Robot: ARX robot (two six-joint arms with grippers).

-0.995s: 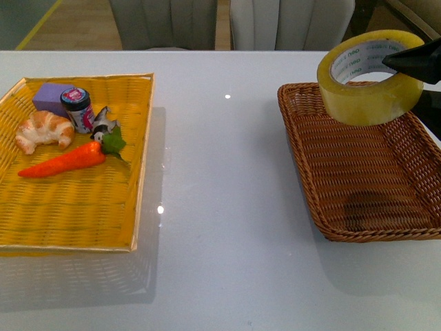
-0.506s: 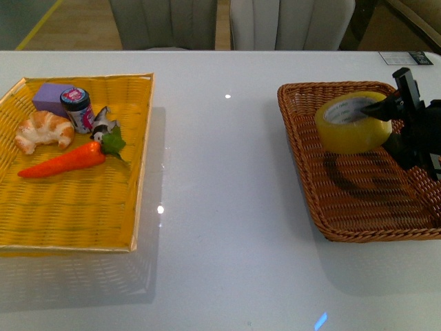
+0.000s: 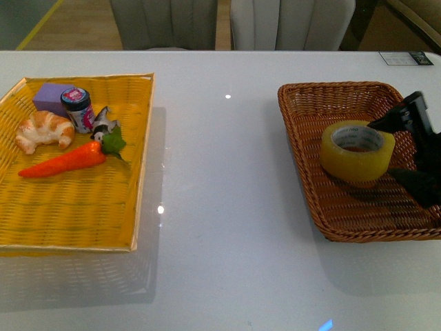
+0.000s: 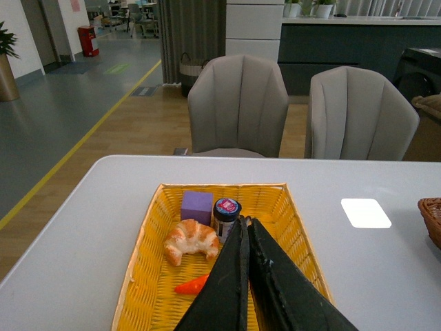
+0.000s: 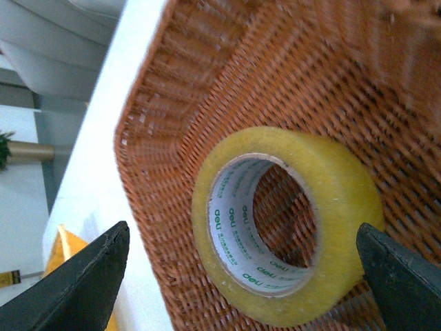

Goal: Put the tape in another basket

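The tape, a wide yellowish roll with a white green-printed core, lies flat on the floor of the brown wicker basket at the right. My right gripper hovers at the roll's right side, open, one finger on each side and neither touching it. From the right wrist, the tape rests on the basket weave between the spread fingers of the right gripper. My left gripper is shut on nothing above the yellow tray and is out of the front view.
A flat yellow woven tray at the left holds a croissant, a toy carrot, a small jar and a purple block. White table lies between the two. Two grey chairs stand behind.
The tape came down from above the basket's rim onto its floor and now lies flat. My right gripper lowered with it, then opened and let it go.
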